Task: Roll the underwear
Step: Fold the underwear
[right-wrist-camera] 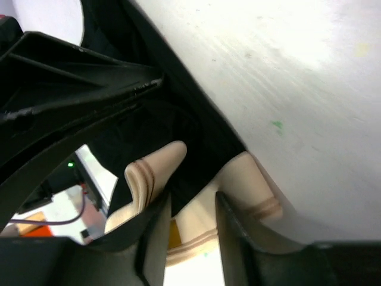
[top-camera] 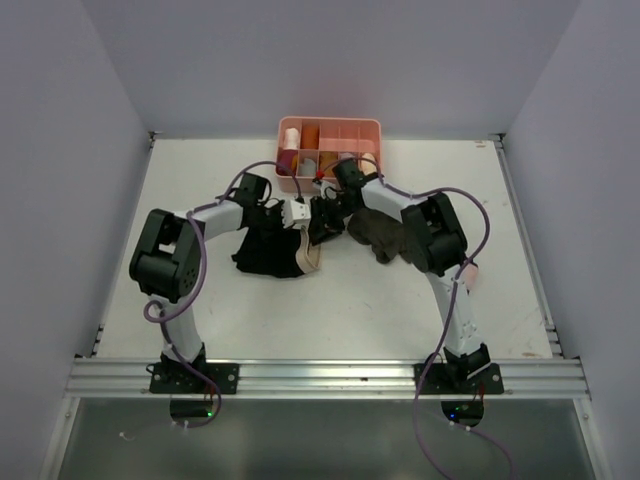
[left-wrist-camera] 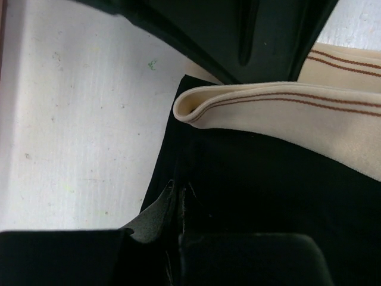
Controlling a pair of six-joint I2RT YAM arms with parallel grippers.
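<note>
Nearest is one metal rail (top-camera: 320,378), and two arms are bolted to it: the left arm (top-camera: 165,262) and the right arm (top-camera: 440,240). They bend in and meet over the middle of the one white table (top-camera: 200,330).

One underwear (top-camera: 268,252) lies there on the table. It is black, with a pale waistband (top-camera: 310,258) on its right side. One olive-brown cloth (top-camera: 378,232) lies just beside it, under the right arm. One pink tray (top-camera: 330,132) sits at the far edge. It holds a few rolled things, too small to count.

From above, the two pincers look like one dark clump over the waistband, and you cannot see what they do. The wrist views show more.

From the left wrist, the left pincer (left-wrist-camera: 178,241) is squeezed tight on a little peak of the black cloth. Just past it the waistband is folded over. It has two thin brown lines that the top view does not show. One tiny green speck (left-wrist-camera: 152,64) is on the table.

From the right wrist, the right pincer (right-wrist-camera: 191,235) is partly open around the waistband, which sits between its two fingers. The black cloth lies just behind.
</note>
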